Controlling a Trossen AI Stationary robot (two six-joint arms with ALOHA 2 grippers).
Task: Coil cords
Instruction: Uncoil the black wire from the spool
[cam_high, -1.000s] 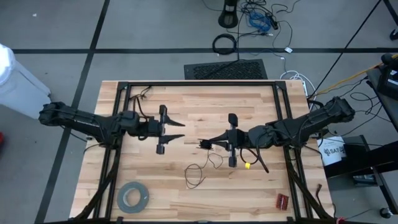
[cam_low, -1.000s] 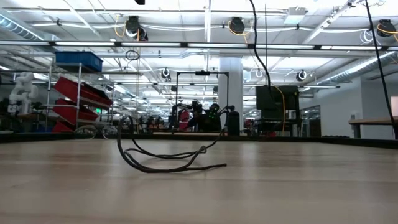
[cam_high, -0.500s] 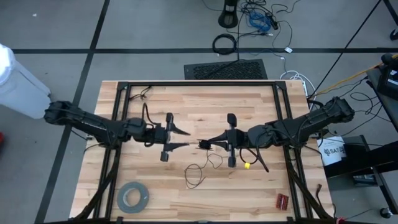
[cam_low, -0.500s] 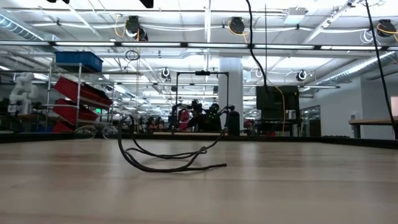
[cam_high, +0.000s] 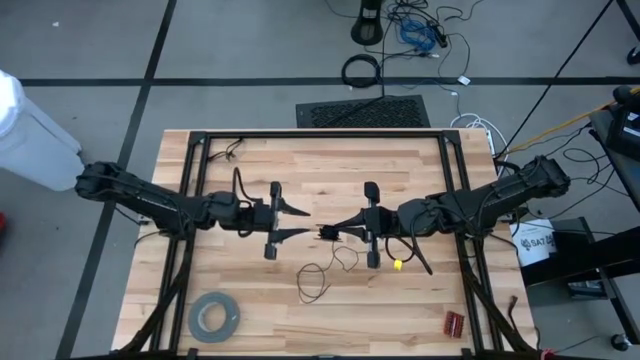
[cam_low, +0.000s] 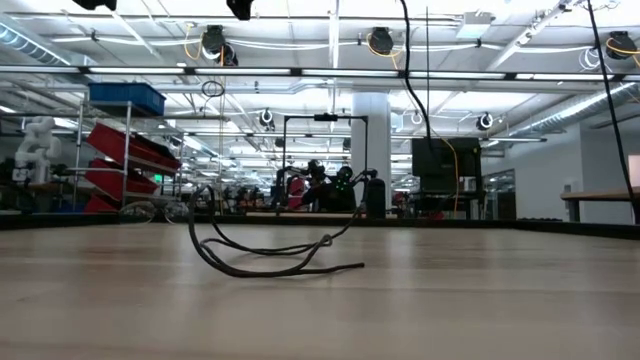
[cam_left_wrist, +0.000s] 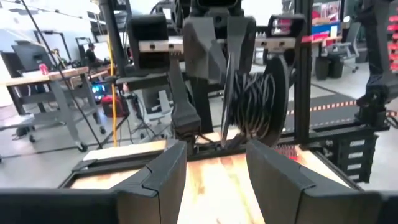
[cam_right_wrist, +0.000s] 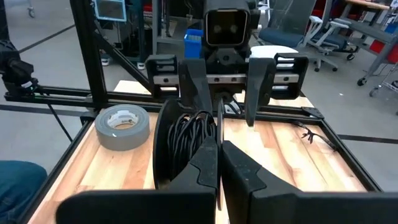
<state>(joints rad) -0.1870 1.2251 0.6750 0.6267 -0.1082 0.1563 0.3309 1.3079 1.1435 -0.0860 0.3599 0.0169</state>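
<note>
Since a second ago my left gripper (cam_high: 297, 223) has slid toward the middle of the table (cam_high: 420, 170), and now its tips sit just beside the tips of my right gripper (cam_high: 327, 231), the two arms stretched level and facing each other. My right arm has not shifted.

My left fingers (cam_left_wrist: 163, 180) stand apart with bare wood showing between them, and they hold nothing. Past them I see my right gripper head-on, with the black disc (cam_left_wrist: 256, 99) standing on edge and dark wire wound round its middle.

My right fingers (cam_right_wrist: 202, 163) are pressed together and clamped on the thin rim of that disc (cam_right_wrist: 185, 146), which stands upright with the wound turns of wire on one face. Beyond it my left gripper (cam_right_wrist: 222, 112) looks straight back at me, fingers spread.

From above, the loose part of the wire (cam_high: 322, 272) trails from the disc near my right gripper's tips down onto the boards, where it lies in a couple of slack loops between the two arms, toward the near edge. From table height that wire (cam_low: 262, 255) shows as a low tangle of curves, partly lifted off the wood.

A grey tape roll (cam_high: 213, 316) lies flat near the front left corner, well apart from the wire. A small yellow bit (cam_high: 396, 266) rests beside my right gripper, and a small red thing (cam_high: 455, 323) lies near the front right corner.
</note>
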